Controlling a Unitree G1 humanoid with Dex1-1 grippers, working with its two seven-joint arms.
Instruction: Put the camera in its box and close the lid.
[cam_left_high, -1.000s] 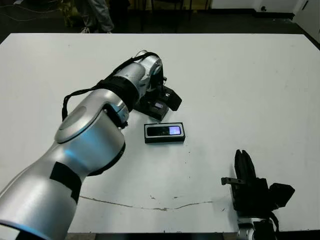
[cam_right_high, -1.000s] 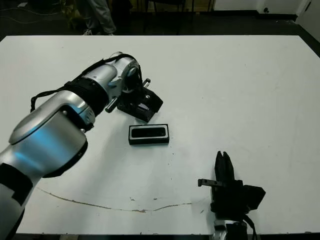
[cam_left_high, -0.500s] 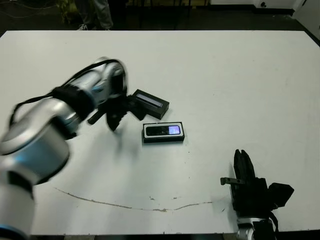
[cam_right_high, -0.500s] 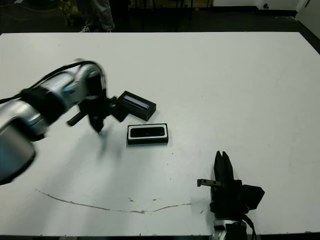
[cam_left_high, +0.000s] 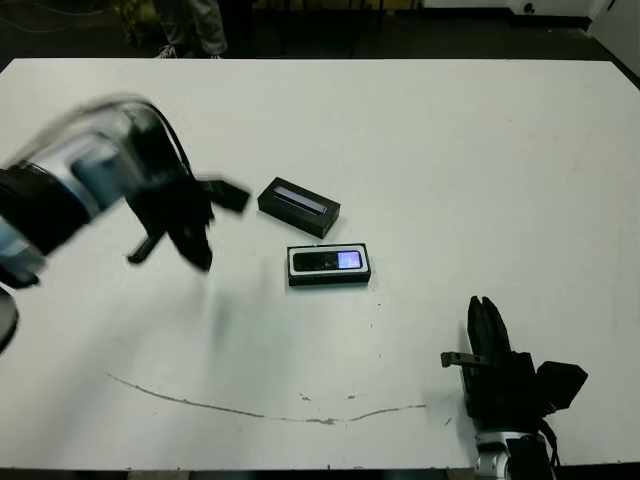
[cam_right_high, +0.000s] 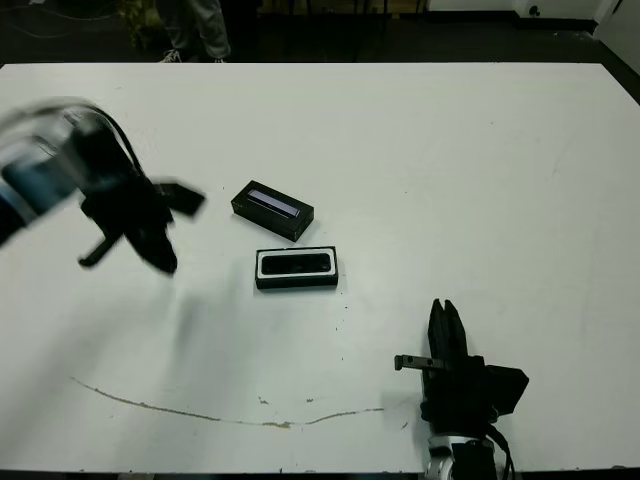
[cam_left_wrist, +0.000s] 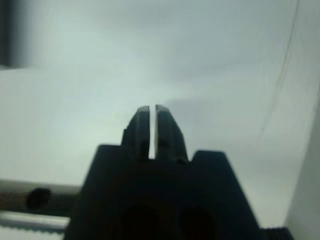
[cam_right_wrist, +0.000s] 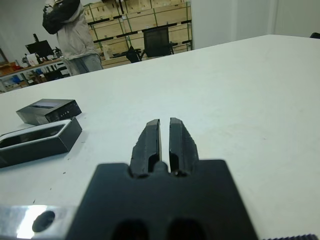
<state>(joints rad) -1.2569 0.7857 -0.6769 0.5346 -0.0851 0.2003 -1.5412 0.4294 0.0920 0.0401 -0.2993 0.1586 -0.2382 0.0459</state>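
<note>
The camera (cam_left_high: 330, 262) lay flat inside the box (cam_left_high: 329, 277) near the middle of the white table (cam_left_high: 480, 170), its small bluish screen facing up in the left eye view; in the right eye view the same face read only as a dark strip inside the white lining. The lid (cam_left_high: 299, 206) sat off the box, just beyond it on the far side and angled to it, its grey window strip upward, the two apart by a narrow band of table. The left gripper (cam_left_high: 185, 225), blurred in both head views, hung over the table to the left of the lid and touched neither item. Only the left wrist view showed its state: two black fingers (cam_left_wrist: 141, 127) drawn almost together with a thin slit of light between them and nothing held. The right gripper (cam_left_high: 487, 330) rested near the table's front edge, well apart from the box, fingers pressed close and empty. Its wrist view offered what the head cameras did not: the box (cam_right_wrist: 37, 141) seen from the side, the lid (cam_right_wrist: 49, 110) behind it, and beyond the table a person (cam_right_wrist: 70, 30) in a grey top standing before shelves of cartons. A thin brown line (cam_left_high: 260, 412) marked the table near the front edge.
</note>
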